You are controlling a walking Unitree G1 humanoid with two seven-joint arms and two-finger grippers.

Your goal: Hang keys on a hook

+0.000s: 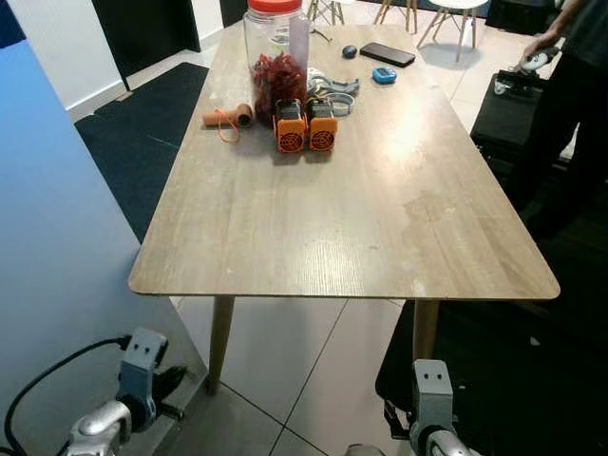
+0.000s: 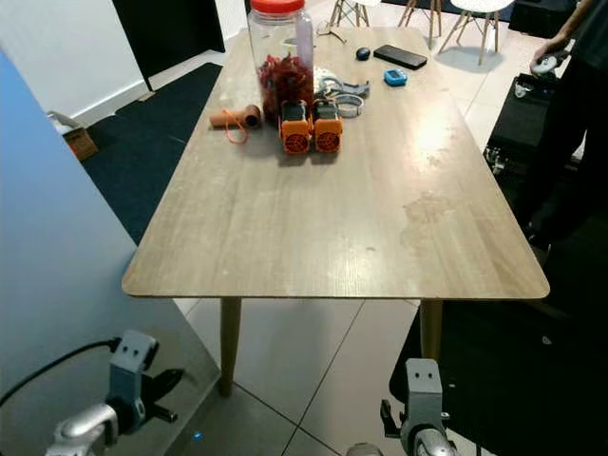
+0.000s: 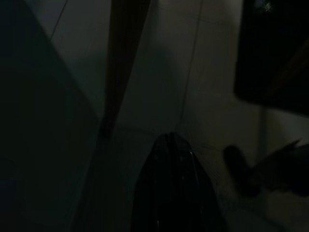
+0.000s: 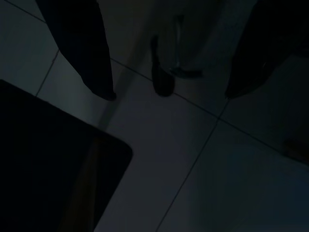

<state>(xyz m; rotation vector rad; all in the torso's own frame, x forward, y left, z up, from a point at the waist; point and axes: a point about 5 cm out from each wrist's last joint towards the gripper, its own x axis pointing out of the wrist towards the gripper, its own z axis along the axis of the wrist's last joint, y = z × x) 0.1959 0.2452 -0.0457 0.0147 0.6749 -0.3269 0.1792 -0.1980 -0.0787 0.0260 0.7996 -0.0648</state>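
No keys or hook can be identified with certainty; a pale metallic tangle at the far end of the long wooden table, behind two orange-and-black blocks and beside a red-lidded clear jar, may be keys. Left gripper: state cannot be told. Right gripper: fingers spread, empty, hanging idle. Risk: reaching far could topple the jar. Both wrist views are very dark.

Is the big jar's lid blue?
No, the jar at the table's far end has a red lid.
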